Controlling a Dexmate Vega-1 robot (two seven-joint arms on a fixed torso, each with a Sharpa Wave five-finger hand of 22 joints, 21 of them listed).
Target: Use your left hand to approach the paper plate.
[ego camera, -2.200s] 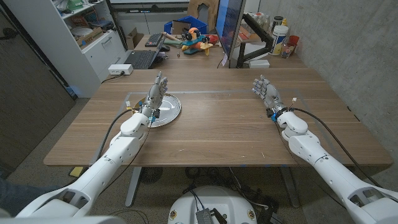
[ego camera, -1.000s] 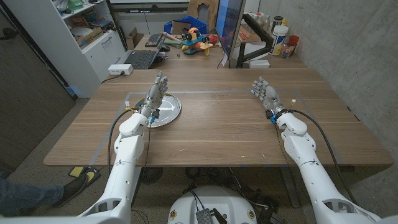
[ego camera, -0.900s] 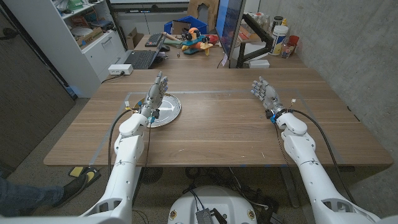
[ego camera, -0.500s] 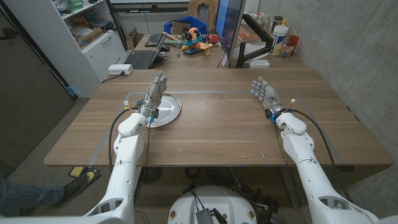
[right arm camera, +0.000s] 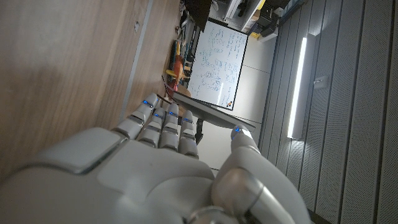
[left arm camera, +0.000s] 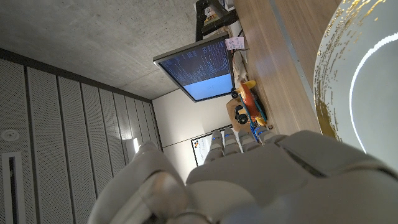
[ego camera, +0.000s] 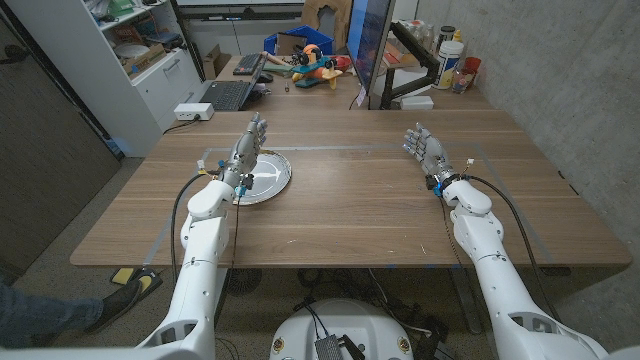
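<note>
1. Far left of the head view: a white shelf unit stands behind the tabletop's left corner, with a small white box and a laptop just off the far edge.
2. Now the left robot hand: fingers straight and apart, pointing away from the robot, grasping nothing, so it is released. It sits over the near-left part of the paper plate; whether it touches the plate I cannot tell.
3. The paper plate lies flat on the left half of the tabletop, round and shiny with a pale rim, well apart from the right robot hand.
4. In the left wrist view the palm side of that same left robot hand bulks large, and the plate's glossy rim with gold flecks curves just beyond it, very close. A lit monitor and an orange toy sit past the tabletop's edge.
5. Middle of the head view: bare wood, with a line of tape running across the far part of the tabletop.
6. Beyond the far edge, the orange toy and a blue bin sit among clutter.
7. Right side: the right robot hand is raised with fingers apart and holding nothing, released too, near the far right of the tabletop.
8. The right wrist view shows the palm side of that hand over plain wood, a whiteboard off in the room.
</note>
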